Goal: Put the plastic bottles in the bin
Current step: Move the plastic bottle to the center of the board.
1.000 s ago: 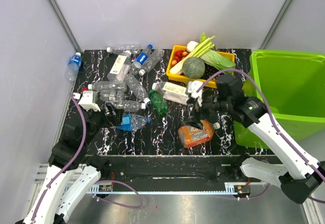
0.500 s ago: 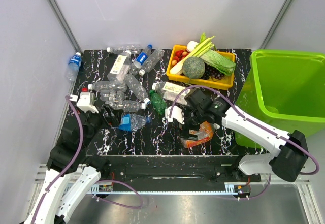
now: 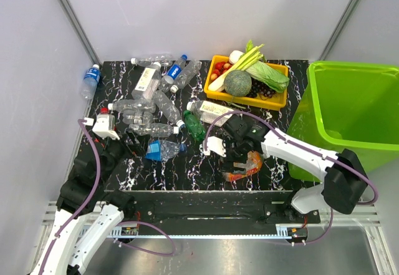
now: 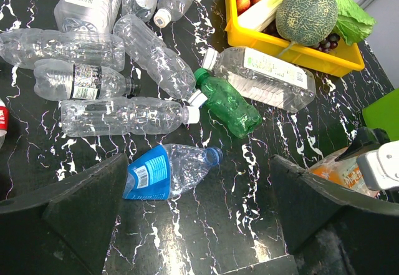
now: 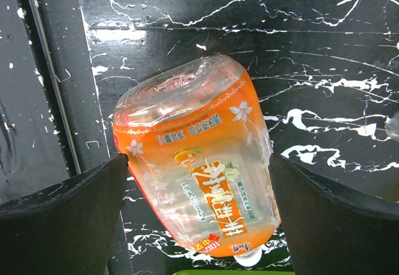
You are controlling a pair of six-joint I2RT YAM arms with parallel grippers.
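Orange bottle, lying flat, clear base, white flower print

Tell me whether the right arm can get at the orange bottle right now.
Probably yes: the right arm has its open fingers on either side of the orange bottle, with nothing lying between them and it.

Eleven clear bottles, one green bottle, one orange bottle, one lime-green bin, one yellow tray.
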